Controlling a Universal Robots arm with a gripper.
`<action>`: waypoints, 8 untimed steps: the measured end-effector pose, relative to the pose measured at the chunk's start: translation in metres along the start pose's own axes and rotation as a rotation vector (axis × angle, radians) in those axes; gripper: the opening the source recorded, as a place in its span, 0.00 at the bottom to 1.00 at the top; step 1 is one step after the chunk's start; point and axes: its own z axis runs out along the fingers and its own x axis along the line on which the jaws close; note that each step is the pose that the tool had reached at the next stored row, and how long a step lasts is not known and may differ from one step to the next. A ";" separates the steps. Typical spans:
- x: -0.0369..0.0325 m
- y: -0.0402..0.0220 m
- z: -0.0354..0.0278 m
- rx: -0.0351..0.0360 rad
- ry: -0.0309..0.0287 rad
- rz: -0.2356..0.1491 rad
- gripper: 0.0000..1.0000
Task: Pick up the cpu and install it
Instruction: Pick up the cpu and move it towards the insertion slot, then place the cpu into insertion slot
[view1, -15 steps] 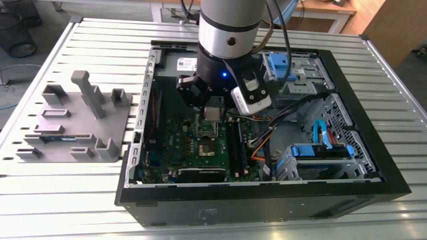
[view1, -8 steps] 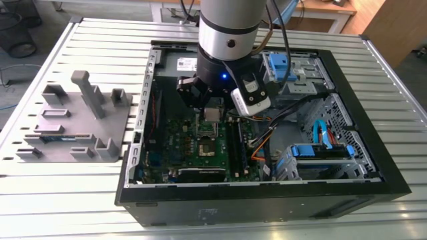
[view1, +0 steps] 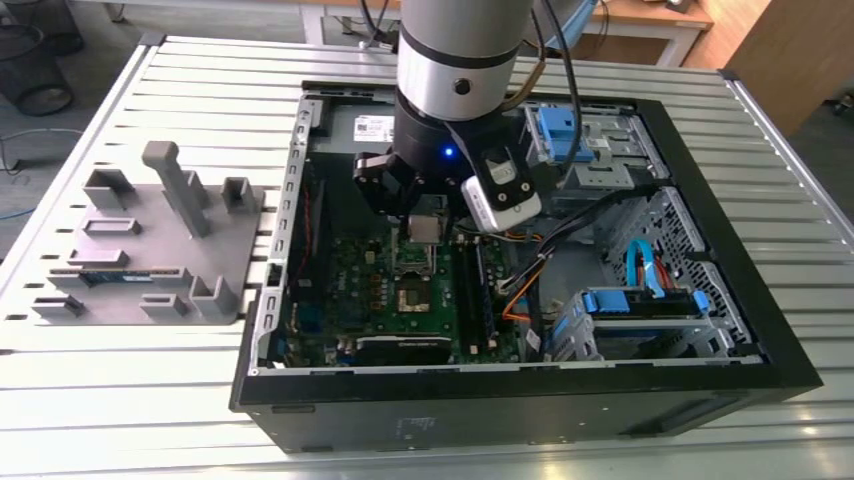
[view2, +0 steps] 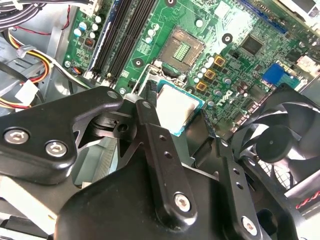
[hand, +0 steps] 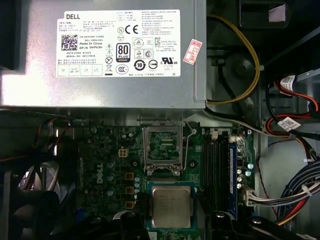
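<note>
A slatted metal worktop carries an open black computer case, laid on its side. A grey fixture tray is set beside it on the exterior view's left. The arm is lowered almost vertically into the case, its wrist pointed straight down at the green motherboard. A grey power supply box is seen next to the board in the first wrist view, and a black fan in the second wrist view.

The hand is held above the board and is closed on the cpu, which is clamped flat between two black fingers at opposite edges, its silver top facing upward. In the first wrist view the cpu appears just beside the socket, not over it. The socket is uncovered and the cpu is not yet seated in it.
</note>
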 end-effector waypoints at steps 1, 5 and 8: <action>0.0000 0.0000 0.0000 0.0000 0.0000 0.000 0.47; -0.0001 -0.0007 0.0001 0.0002 0.0237 0.001 0.47; -0.0001 -0.0007 0.0004 0.0000 0.0237 0.001 0.47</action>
